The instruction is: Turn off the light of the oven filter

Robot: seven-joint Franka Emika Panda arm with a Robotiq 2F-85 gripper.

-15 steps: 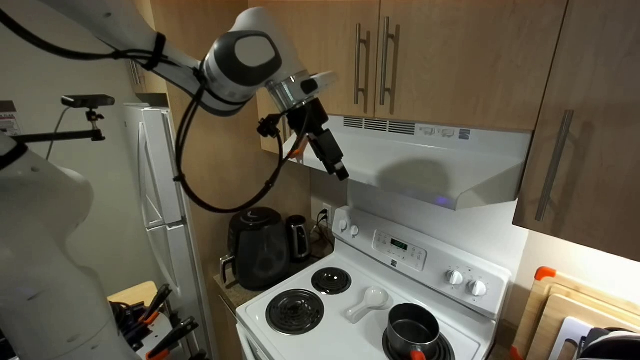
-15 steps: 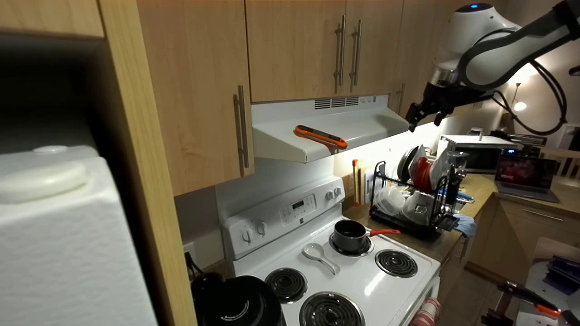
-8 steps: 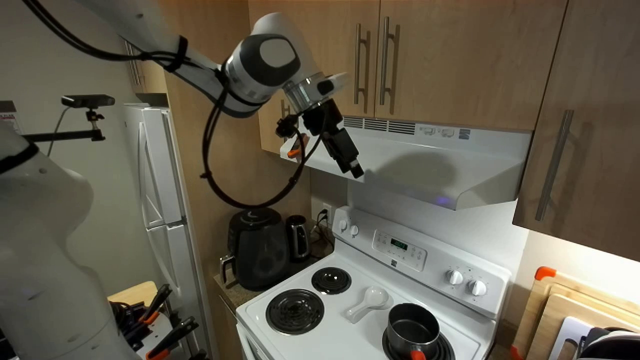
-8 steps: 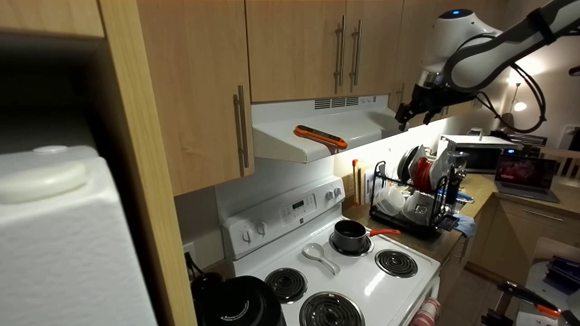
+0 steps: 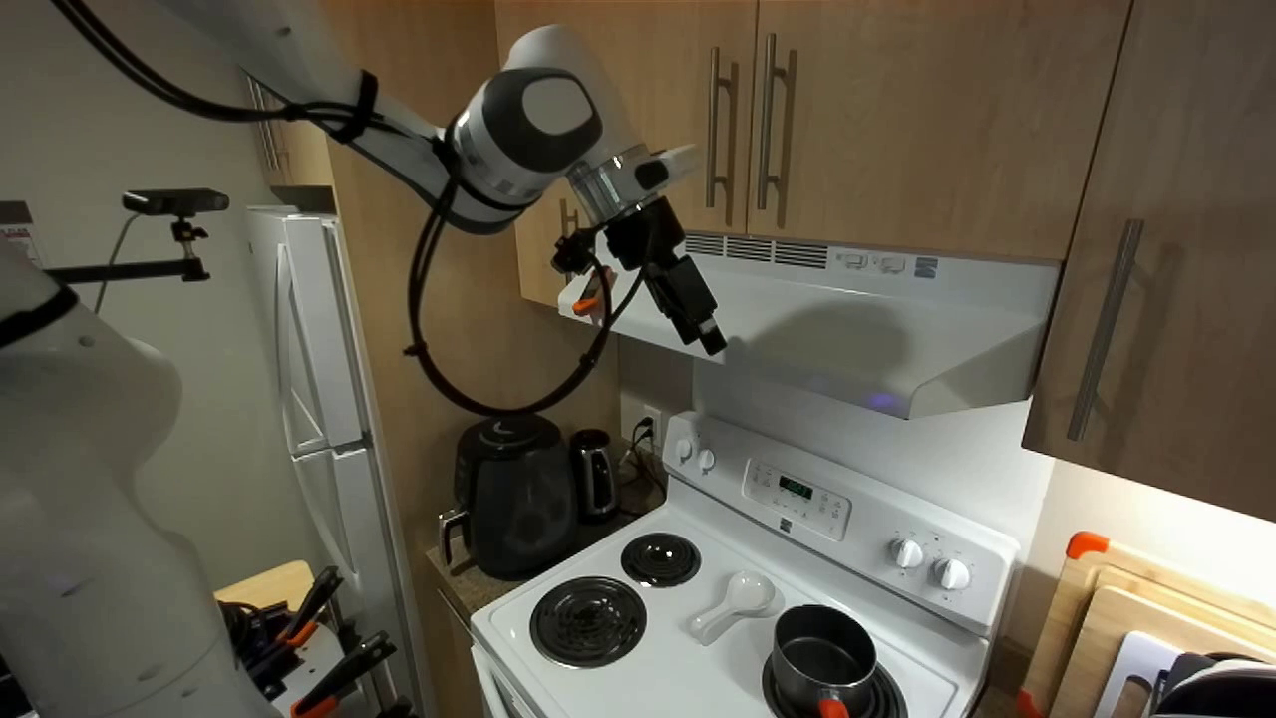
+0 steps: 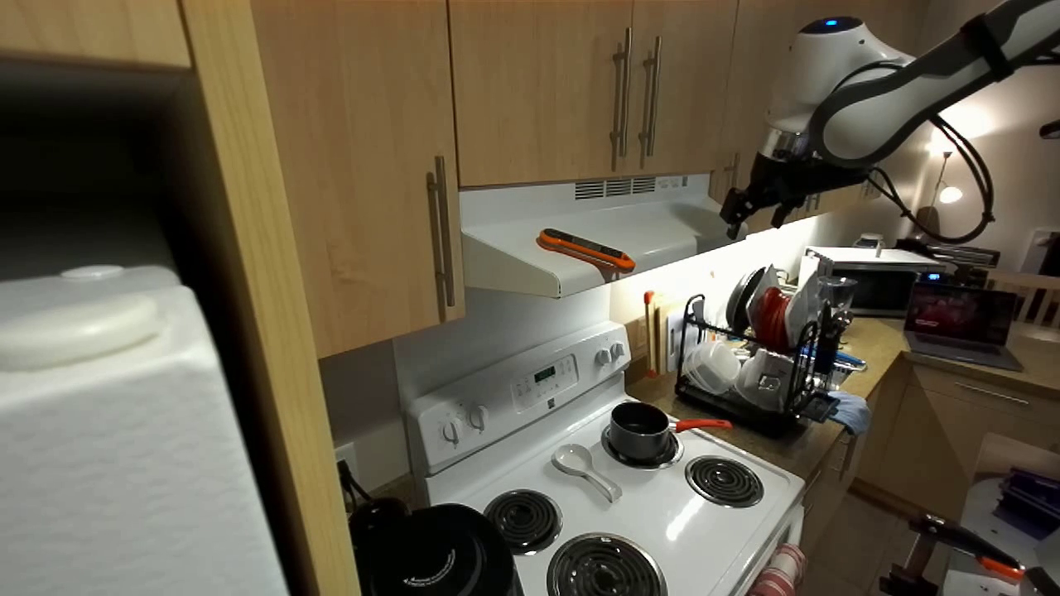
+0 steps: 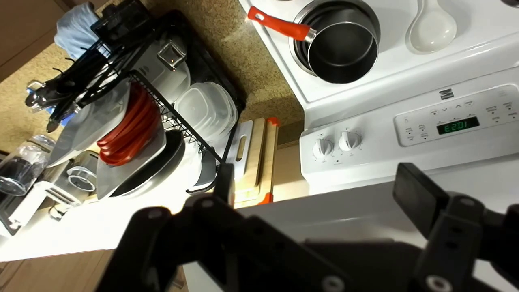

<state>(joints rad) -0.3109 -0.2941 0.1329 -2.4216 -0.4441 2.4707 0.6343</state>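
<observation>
Oven filter (image 5: 827,319), a wide white metal hood with a sloped front, is fixed under the wooden cabinets (image 5: 927,120) and above the white stove (image 5: 678,688), as both exterior views show. Vent slots (image 5: 750,249) run along its upper strip, and two small switch-like fittings (image 5: 852,261) sit beside them, toward one end; how these are set is too small to tell.

The hand (image 7: 322,188) hangs in front of the oven filter near that same end, tilted, its fingers (image 7: 417,194) spread wide apart. In an exterior view it covers part of the lower front edge. In the wrist view the white front of the oven filter shows across the gap, with the stove's control panel (image 7: 446,138) beyond. Whether any part of the hand touches the metal cannot be told.

An orange-and-black tool (image 6: 586,250) lies against the sloped front at the opposite end, well apart from the hand. Bright light falls on the wall (image 6: 700,269) near the hand's end; whether it comes from the oven filter cannot be told.

Below, a saucepan (image 5: 823,648) with a red handle sits on a rear burner, a white spoon rest (image 5: 738,603) near it. A dish rack (image 6: 749,416) stands on the counter (image 7: 247,65), with cutting boards (image 7: 267,162) upright between it and the stove. Past the stove's opposite side stands a black appliance (image 5: 516,499).
</observation>
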